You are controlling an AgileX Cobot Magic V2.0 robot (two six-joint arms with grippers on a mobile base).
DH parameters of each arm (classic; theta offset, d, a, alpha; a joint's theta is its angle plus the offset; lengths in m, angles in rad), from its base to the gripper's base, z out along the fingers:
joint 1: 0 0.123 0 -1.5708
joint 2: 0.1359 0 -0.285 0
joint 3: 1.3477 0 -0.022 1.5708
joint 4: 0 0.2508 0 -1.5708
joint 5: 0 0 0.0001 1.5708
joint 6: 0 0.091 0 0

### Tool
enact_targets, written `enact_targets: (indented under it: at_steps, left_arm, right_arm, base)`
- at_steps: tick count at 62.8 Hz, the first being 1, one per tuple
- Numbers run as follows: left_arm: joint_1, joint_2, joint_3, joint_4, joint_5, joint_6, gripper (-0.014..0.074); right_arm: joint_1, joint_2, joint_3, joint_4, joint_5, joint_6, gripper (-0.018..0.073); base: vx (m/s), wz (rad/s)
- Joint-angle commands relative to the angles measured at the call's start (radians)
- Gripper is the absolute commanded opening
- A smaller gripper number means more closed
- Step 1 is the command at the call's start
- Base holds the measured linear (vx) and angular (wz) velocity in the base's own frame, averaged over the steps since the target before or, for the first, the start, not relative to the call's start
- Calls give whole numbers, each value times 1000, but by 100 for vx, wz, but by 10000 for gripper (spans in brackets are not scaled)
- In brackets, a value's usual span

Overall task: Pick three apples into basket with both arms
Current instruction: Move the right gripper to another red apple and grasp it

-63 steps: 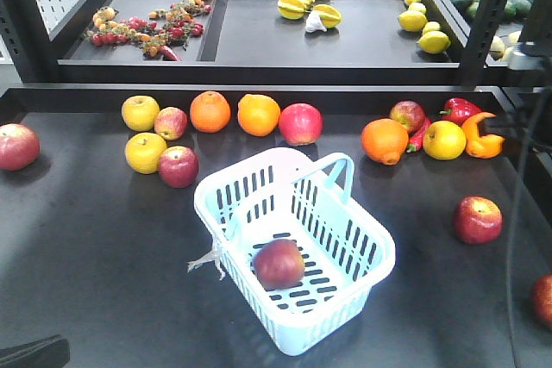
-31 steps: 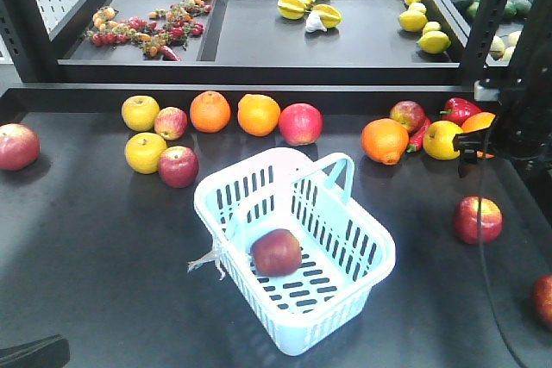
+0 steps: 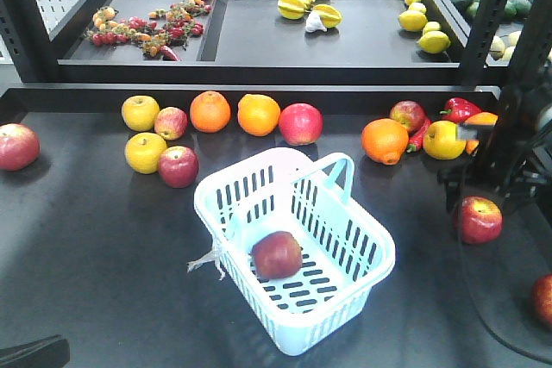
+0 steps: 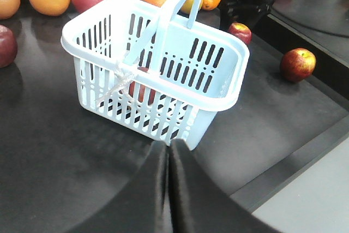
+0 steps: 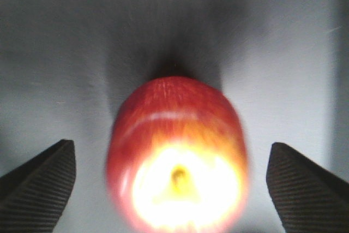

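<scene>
Apple (image 5: 177, 154) red, yellow round stem (blurred), between spread right tool (image 5: 170, 144) jaws.

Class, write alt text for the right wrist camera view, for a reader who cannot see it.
A blurred red apple, yellow around its stem dimple, sits on a grey surface between the two black fingers of the open right gripper, neither touching it.

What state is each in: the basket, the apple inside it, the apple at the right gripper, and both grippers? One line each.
basket: upright on the table, one apple inside.
apple in basket: lying on the slotted bottom.
apple at right gripper: on the table, between open jaws, ungripped.
left gripper: shut, empty.
right gripper: open, straddling that apple.
</scene>
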Motion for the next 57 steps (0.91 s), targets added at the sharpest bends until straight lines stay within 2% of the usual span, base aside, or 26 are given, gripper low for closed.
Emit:
enact_targets:
  at_steps: [1,8,15,21,25,32,41,45,51,57]
  left_arm:
    - [-4,4,-26,-20,-67,-7,-6]
    - [-4,4,-26,-21,-67,-7,-6]
    - [-4,4,-26,-21,-67,-7,-6]
    - [-4,4,-26,-21,-67,-7,-6]
    - [-4,4,-26,-21,-67,-7,-6]
    - [-4,4,-26,-21,-67,-7,-6]
    - [-4,4,-26,-21,-67,-7,-6]
    - [-4,4,-26,-21,-67,-7,-6]
    - [-4,4,-26,-21,-67,-7,-6]
    - [-4,4,-26,-21,-66,-7,-6]
  right_arm:
    - [-4,-40,-30,-16,-7,-1,655]
    - [-4,-26,-30,-16,-5,-1,625]
    - [-4,-29,-30,-16,0,-1,549]
    - [-4,-42,-30,-8,11,-3,440]
    - [-4,-62,-30,14,25,-25,335]
    - [-4,-118,-30,76,27,-74,177]
    - [-4,-223,-30,158,66,-118,20]
    - [-4,-270,-29,175,108,-137,-15]
    - [-4,-342,-26,178,167,-163,-8]
    - [-4,-430,7,184,166,-164,-7]
  base:
    - [0,0]
    - [0,0]
    - [0,0]
    - [0,0]
    - [0,0]
    - [0,0]
    - [0,0]
    - [0,0]
    - [0,0]
    - [0,0]
